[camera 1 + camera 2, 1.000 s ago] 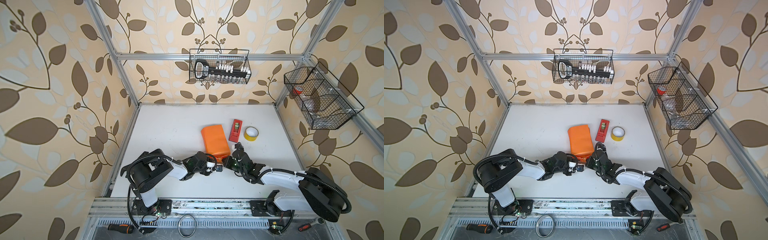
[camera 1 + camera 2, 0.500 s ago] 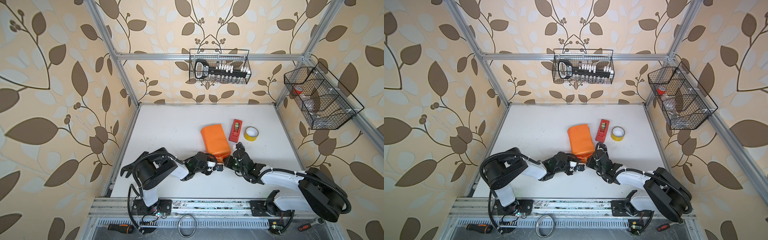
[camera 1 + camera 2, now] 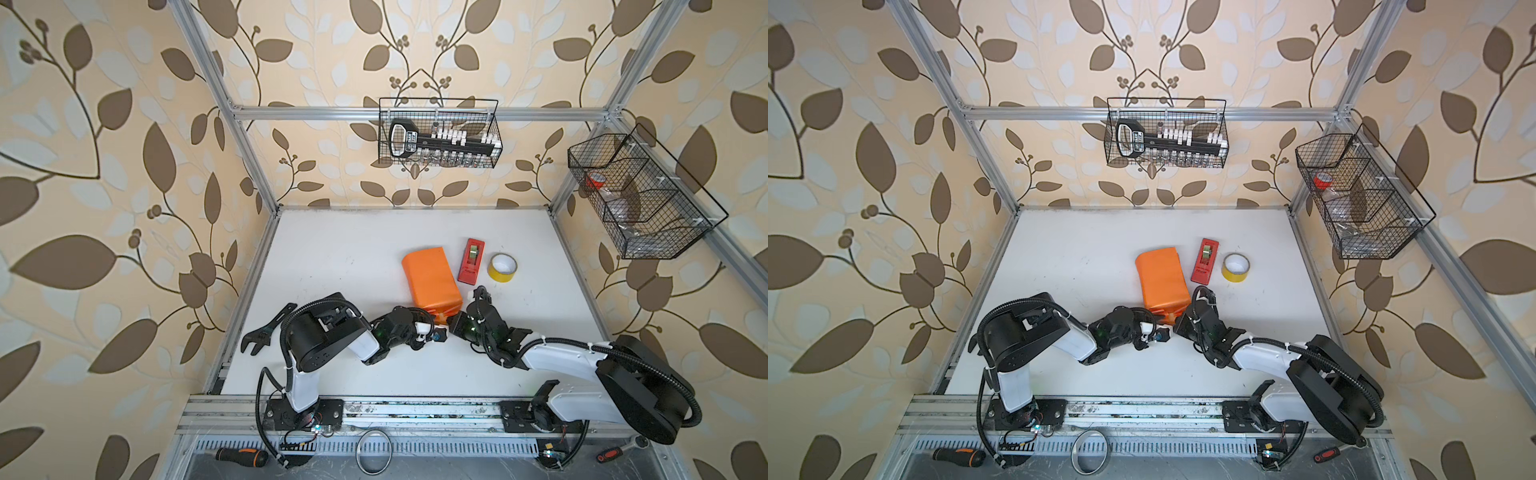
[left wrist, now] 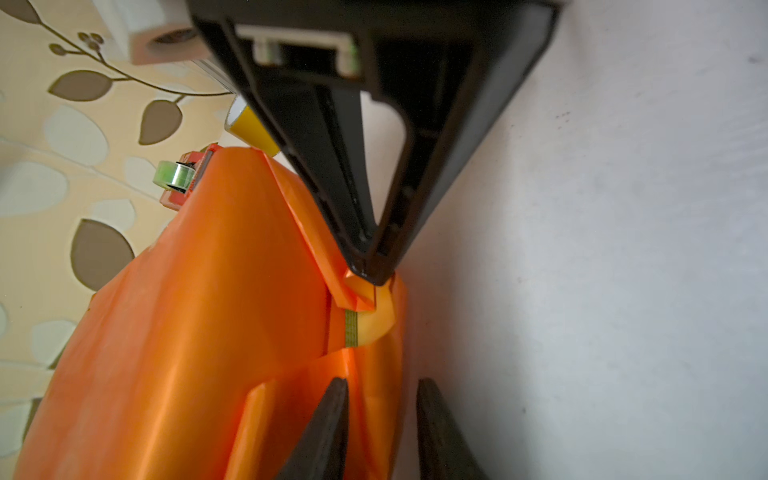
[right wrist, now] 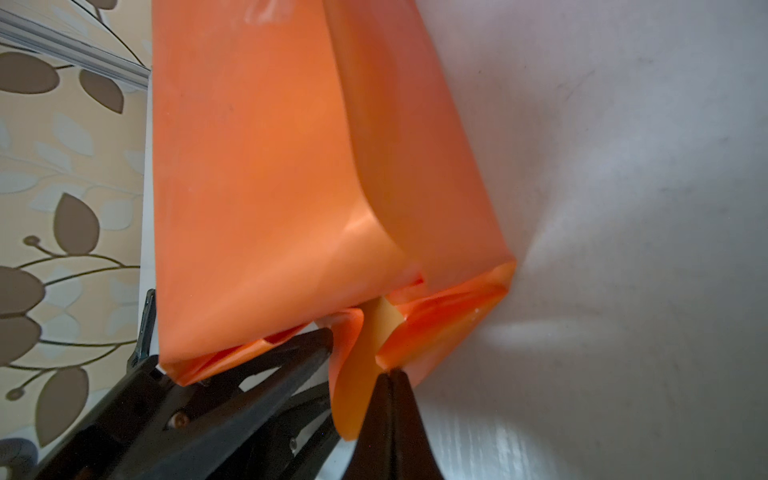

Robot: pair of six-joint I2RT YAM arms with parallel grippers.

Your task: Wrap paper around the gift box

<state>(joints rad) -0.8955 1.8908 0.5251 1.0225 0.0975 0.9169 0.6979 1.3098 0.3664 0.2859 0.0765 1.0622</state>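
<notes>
1. The right gripper (image 5: 388, 376), fingers pressed together with nothing clearly between them, pokes its tip into the paper's (image 3: 430, 278) end fold, likely to pin the tuck against the box (image 4: 351, 328).
2. The left gripper (image 4: 380, 386) has its fingers spread either side of the lower flap, seemingly set to nip it.
3. The box lies mid-table (image 3: 332, 257), close before both arms and just beside the dispenser (image 3: 471, 261).
4. Glossy orange paper covers its top smoothly. The near end gapes, showing a tan underside and a green sliver of box.
</notes>
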